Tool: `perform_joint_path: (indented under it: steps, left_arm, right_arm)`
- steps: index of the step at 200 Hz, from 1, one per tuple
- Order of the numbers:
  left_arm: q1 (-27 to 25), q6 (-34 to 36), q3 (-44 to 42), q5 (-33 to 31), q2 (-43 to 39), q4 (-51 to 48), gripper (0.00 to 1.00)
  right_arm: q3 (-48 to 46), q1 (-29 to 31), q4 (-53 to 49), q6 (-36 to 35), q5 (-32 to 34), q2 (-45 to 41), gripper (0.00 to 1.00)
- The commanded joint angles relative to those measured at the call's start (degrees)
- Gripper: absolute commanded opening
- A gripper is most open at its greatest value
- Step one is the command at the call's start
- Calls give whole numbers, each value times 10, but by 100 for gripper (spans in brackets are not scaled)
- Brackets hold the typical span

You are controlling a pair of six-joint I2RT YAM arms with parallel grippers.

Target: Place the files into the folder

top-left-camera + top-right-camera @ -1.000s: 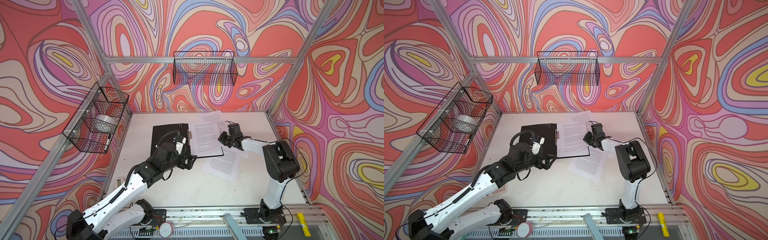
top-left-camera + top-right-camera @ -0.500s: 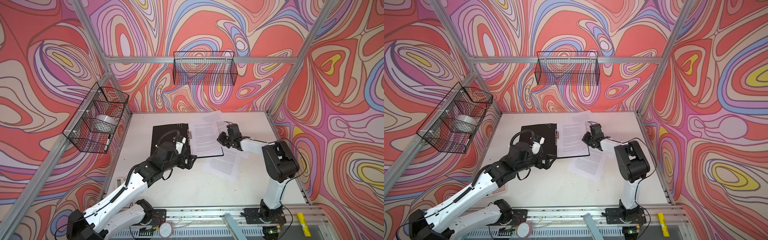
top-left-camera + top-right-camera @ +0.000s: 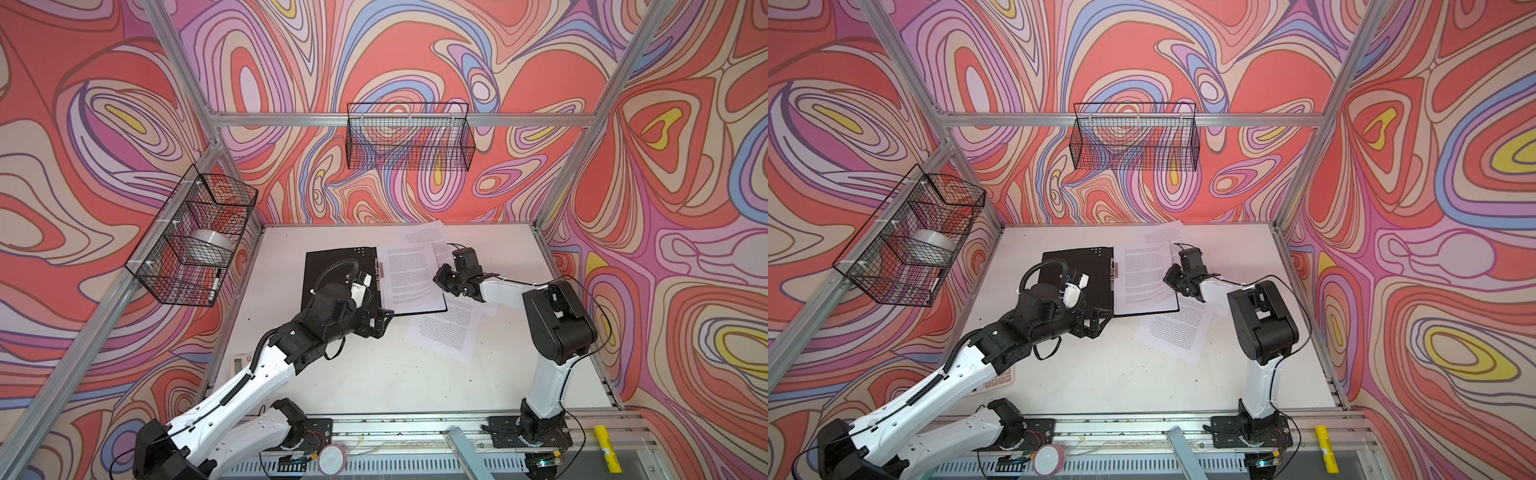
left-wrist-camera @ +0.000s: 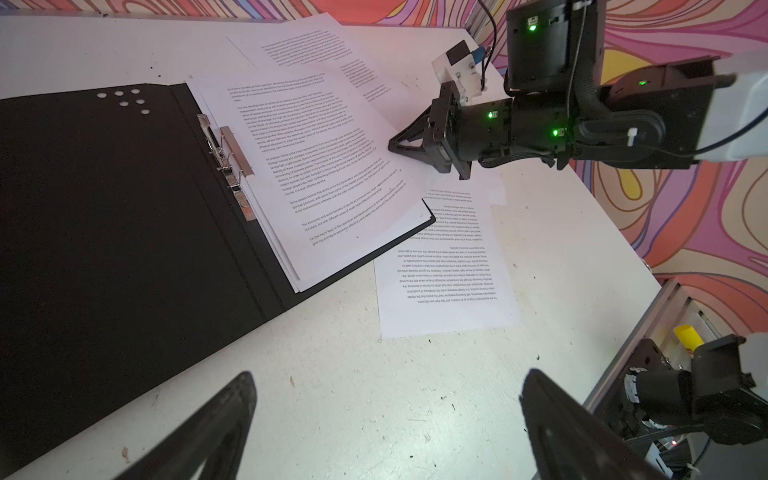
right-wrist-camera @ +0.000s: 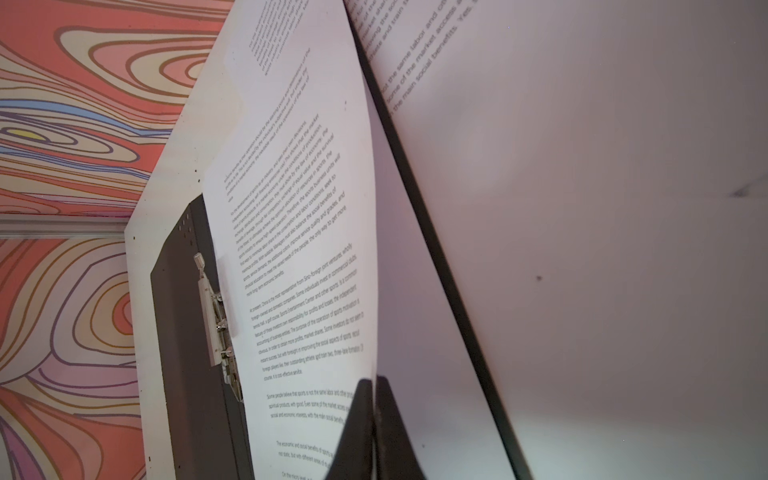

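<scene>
The folder (image 3: pixel 332 266) (image 3: pixel 1096 270) lies open on the table, black inside up, its metal clip (image 4: pixel 230 162) along the spine. A stack of files (image 3: pixel 409 274) (image 4: pixel 316 174) rests on its right half. My right gripper (image 3: pixel 438 279) (image 5: pixel 374 380) is shut on the right edge of the top sheet, which it lifts slightly. Another sheet (image 3: pixel 449 332) lies on the table in front of the folder's right corner, and one (image 3: pixel 428 232) pokes out behind it. My left gripper (image 3: pixel 380 322) (image 4: pixel 388 374) hangs open and empty over the bare table at the folder's front edge.
A wire basket (image 3: pixel 195 237) with a tape roll and a marker hangs on the left wall, another wire basket (image 3: pixel 409 137) on the back wall. A grey calculator (image 3: pixel 998 380) lies at the front left, partly under the left arm. The table's front rail (image 3: pixel 415 424) is near.
My right gripper has crept a little to the left with the sheet's edge pinched in it. The left arm has stayed where it was.
</scene>
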Motion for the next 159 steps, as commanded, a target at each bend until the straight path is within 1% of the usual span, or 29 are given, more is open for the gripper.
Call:
perform_joint_path:
  steps: [1, 118, 159]
  left_arm:
    - [4, -4, 7, 8, 6, 7, 100]
    - [9, -9, 6, 17, 11, 9, 100]
    - [11, -9, 6, 19, 14, 10, 100]
  right_arm:
    - [-13, 4, 7, -5, 1, 11, 0]
    - [-17, 5, 4, -32, 0, 8, 0]
    - [-15, 5, 13, -41, -10, 16, 0]
